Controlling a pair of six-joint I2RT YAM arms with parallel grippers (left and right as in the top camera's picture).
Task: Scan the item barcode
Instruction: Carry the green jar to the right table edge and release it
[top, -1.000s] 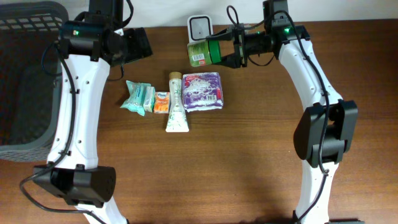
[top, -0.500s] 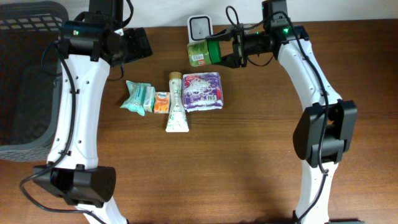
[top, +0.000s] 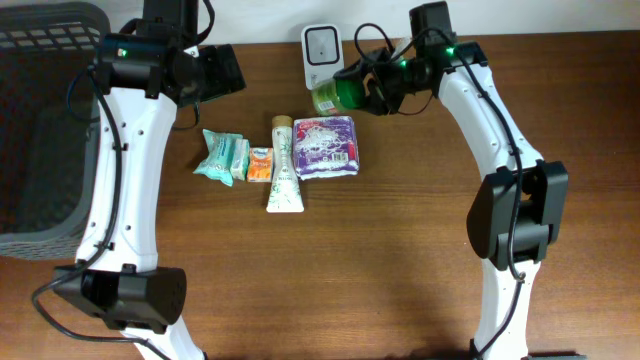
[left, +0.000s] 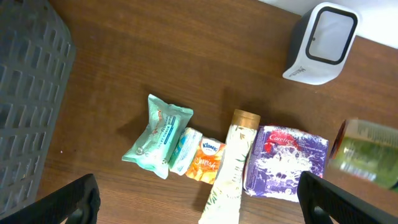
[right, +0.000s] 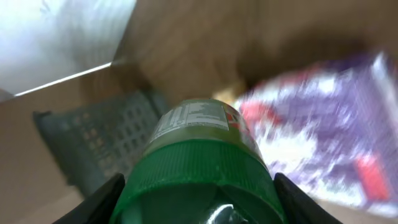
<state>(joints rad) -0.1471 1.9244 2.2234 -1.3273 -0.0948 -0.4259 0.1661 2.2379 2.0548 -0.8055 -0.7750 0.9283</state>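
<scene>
Above table (top: 400, 250), green jar (top: 330, 96) sits between right gripper (top: 364, 88) fingers.

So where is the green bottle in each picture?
Overhead: green bottle at top middle, just below the scanner.
Left wrist: blurry, at the right edge.
Right wrist: close up, filling the lower middle.
Shared landmark: the purple packet, near it in all three.

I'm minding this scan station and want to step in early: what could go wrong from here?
The right pincer grips the green bottle by its cap end only, so it might tilt or slip and drop near the purple tissue pack. The bottle hangs close to the scanner; a wide swing could knock it over.
</scene>
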